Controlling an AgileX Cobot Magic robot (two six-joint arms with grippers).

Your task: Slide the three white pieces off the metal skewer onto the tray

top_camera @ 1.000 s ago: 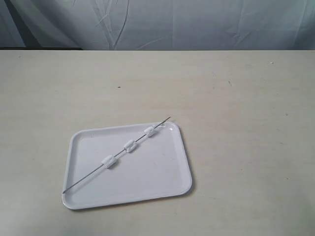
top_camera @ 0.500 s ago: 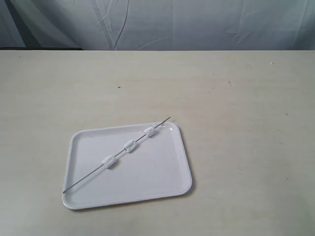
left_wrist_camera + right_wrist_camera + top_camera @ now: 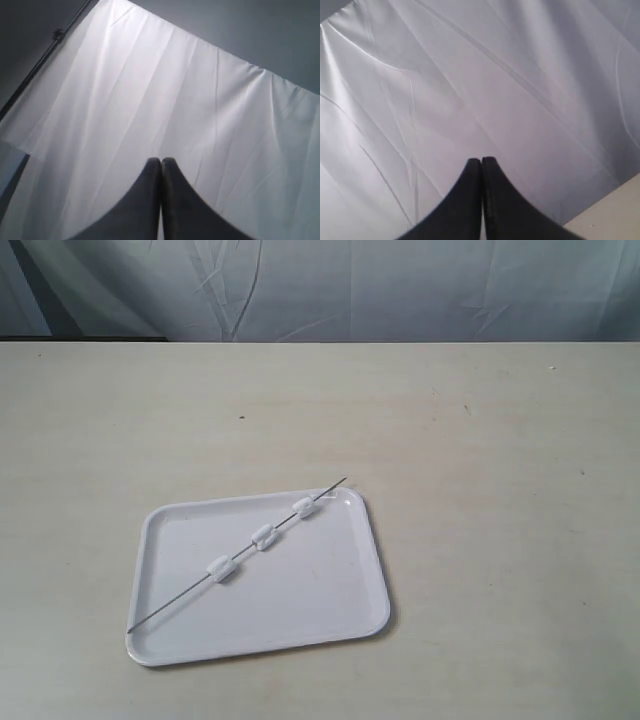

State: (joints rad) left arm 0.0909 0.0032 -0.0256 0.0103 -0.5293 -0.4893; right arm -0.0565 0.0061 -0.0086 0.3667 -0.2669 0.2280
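Left tool (image 3: pixel 161 165) and right tool (image 3: pixel 481 164) are closed, empty; tilting the thin grey metal skewer (image 3: pixel 185 590) carelessly could roll its three white rounded pieces (image 3: pixel 264 536) off the glossy white rectangular tray (image 3: pixel 381 570).

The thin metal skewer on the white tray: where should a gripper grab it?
Probably the bare lower-left stretch, in the exterior view, of the thin grey metal skewer, from above, jaws across the rod: the three small white pieces sit further up it.

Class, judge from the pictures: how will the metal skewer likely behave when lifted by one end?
The metal skewer looks straight and thin: probably stiff, light. Its narrow rod may slip from a pinch. Tilted, the three white pieces might slide.
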